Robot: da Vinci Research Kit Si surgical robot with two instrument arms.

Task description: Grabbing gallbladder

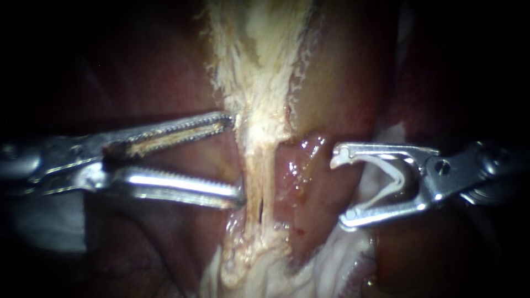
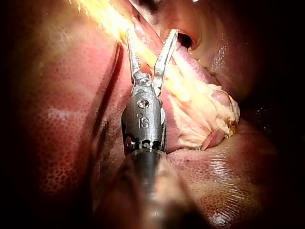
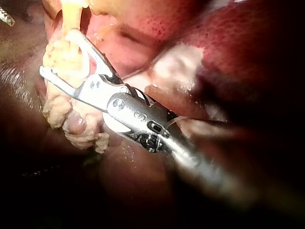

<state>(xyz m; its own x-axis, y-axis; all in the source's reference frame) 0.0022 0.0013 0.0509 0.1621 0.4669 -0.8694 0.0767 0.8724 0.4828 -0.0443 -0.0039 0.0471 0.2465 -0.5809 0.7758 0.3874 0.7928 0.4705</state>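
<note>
A pale stringy band of tissue (image 1: 259,138) runs down the middle and widens upward toward the gallbladder (image 1: 254,38). My left instrument (image 1: 236,157) comes in from the left. Its toothed jaws are open, with both tips at the band's left edge and nothing gripped. In the left wrist view the same open jaws (image 2: 150,36) straddle the lit pale tissue (image 2: 190,100). My right instrument (image 1: 340,190) waits to the right of the band. Its jaws stand wide apart and carry an open white clip (image 1: 395,176), also seen in the right wrist view (image 3: 57,52).
Glistening red liver (image 1: 342,83) lies on both sides of the band. Below, the band narrows into two thin strands (image 1: 253,182) with a slit between them. Whitish fatty tissue (image 1: 326,270) spreads under the right instrument. The left instrument's tip (image 3: 5,16) shows in the right wrist view.
</note>
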